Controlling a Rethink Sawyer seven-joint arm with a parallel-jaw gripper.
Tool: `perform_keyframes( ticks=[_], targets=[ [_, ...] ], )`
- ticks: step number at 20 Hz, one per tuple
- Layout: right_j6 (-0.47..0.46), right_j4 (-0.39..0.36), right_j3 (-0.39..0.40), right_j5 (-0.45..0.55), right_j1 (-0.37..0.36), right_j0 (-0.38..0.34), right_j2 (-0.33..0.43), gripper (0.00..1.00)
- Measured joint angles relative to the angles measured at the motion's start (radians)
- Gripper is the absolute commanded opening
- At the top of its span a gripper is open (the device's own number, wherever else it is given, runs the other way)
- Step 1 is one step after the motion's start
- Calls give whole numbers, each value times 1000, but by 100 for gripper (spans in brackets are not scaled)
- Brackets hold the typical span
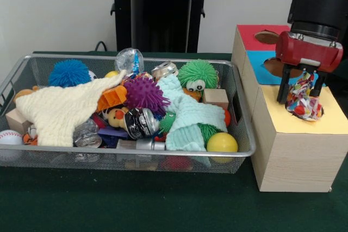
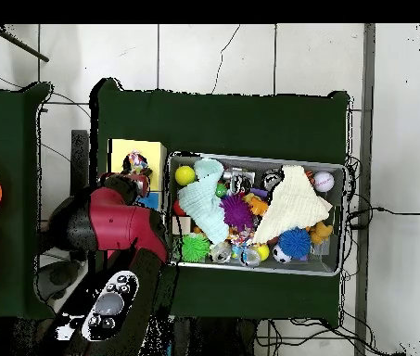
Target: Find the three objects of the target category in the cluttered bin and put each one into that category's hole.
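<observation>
My gripper (image 1: 300, 96) is open around a wrinkly wrapper wad (image 1: 305, 105) printed red, yellow, blue and white. The wad sits loose in the hole in the yellow top (image 1: 283, 117) of the nearest wooden box, right of the bin; the hole is mostly hidden behind the wad. In the overhead view the wad (image 2: 137, 163) shows in the hole amid the yellow box's top, with the arm over it. The wire mesh bin (image 1: 242, 113) is full of clutter. I cannot pick out another printed wrapper wad in it. A shiny clear-and-blue crinkled wad (image 1: 129, 59) lies at its back rim.
Behind the yellow box stand a blue-topped box (image 1: 260, 64) and a red-topped box (image 1: 253, 32), each with a hole. The bin holds spiky balls (image 1: 144, 93), two knitted cloths (image 1: 65, 110), crushed cans (image 1: 140, 122), a yellow ball (image 1: 222, 143) and wooden blocks (image 1: 216, 97).
</observation>
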Motion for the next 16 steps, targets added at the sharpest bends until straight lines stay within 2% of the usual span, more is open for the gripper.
perform_keyframes(
  ticks=[10, 16],
  targets=[
    [0, 0, 7, 22, -14, 1, -3, 100],
    [0, 0, 9, 175, -53, 6, -19, 100]
  ],
)
